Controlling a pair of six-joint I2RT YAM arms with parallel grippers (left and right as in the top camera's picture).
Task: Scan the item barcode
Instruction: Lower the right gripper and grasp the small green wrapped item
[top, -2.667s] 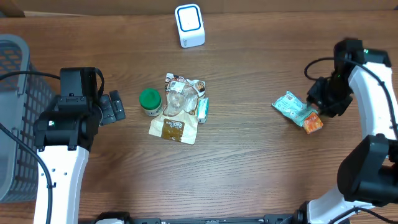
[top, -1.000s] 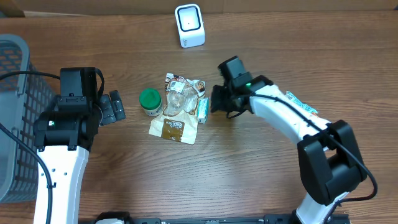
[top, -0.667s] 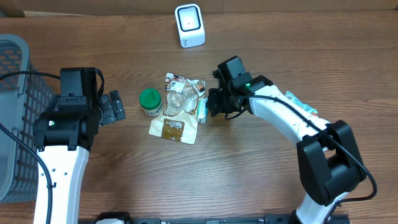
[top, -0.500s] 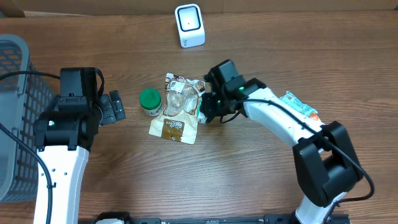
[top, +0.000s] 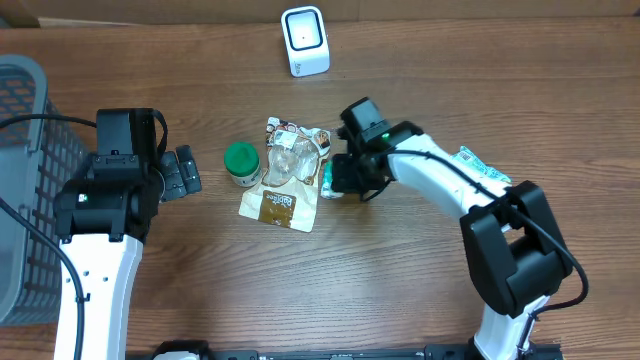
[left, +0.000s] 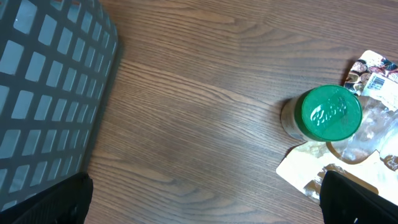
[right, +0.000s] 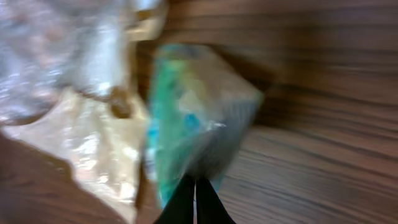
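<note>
Black and pressed together at the tips on the right gripper, touching the near edge of the small teal packet straight ahead; crinkled clear-and-tan pouch just left of it. Spread wide on the left gripper, with green-lidded jar ahead to the right.

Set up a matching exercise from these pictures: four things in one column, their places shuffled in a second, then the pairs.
1. scanner
2. green-lidded jar
3. basket
4. small teal packet

A. far left of the overhead view
B. right at the right gripper
C. top middle of the overhead view
D. just left of the clear-and-brown pouch

Pairs: 1-C, 2-D, 3-A, 4-B
</note>
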